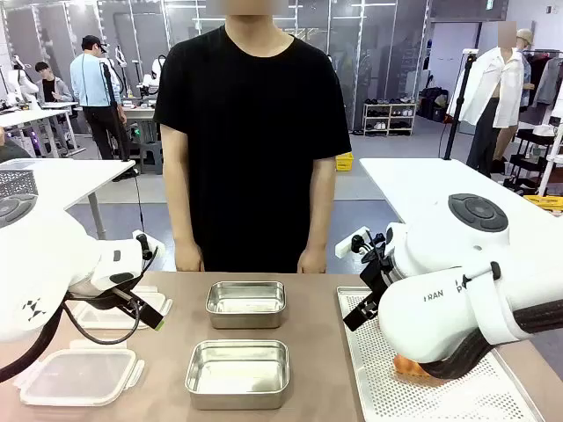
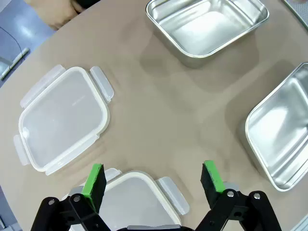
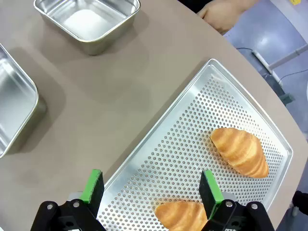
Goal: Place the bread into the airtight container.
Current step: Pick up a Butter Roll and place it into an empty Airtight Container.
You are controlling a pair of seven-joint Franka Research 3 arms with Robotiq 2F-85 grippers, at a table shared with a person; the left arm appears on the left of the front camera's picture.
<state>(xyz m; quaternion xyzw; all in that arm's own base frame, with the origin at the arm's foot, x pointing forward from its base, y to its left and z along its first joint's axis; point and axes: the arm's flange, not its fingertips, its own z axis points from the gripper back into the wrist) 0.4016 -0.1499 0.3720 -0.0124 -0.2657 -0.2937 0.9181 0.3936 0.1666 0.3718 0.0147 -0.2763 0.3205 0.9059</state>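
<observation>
- Bread (image 3: 239, 151) is seen as two croissants on the perforated tray (image 3: 183, 144): one lies at the right of the right wrist view, and the other croissant (image 3: 182, 215) lies at the bottom edge, between the green pads (image 3: 95, 186)
- The right end effector (image 3: 151, 185) is held wide open above the tray and nothing is gripped; the left end effector (image 2: 153, 174) is likewise spread and empty, hung over the plastic lids (image 2: 62, 118) on the desk (image 2: 163, 110)
- The step in hand is judged to be the reach for a croissant, none having been lifted yet
- The lower croissant is best chosen, since it lies nearest the pads; the end effector should be centred over it so that one pad falls on each long flank, not on the tapered tips
- The jaws should be closed gently, as the pastry is likely to crush or flake
- Two open steel containers (image 1: 246, 303) stand at the middle of the front view, apart from the tray; the nearer container (image 1: 237, 373) looks the shorter carry, and release is best made low inside its walls
</observation>
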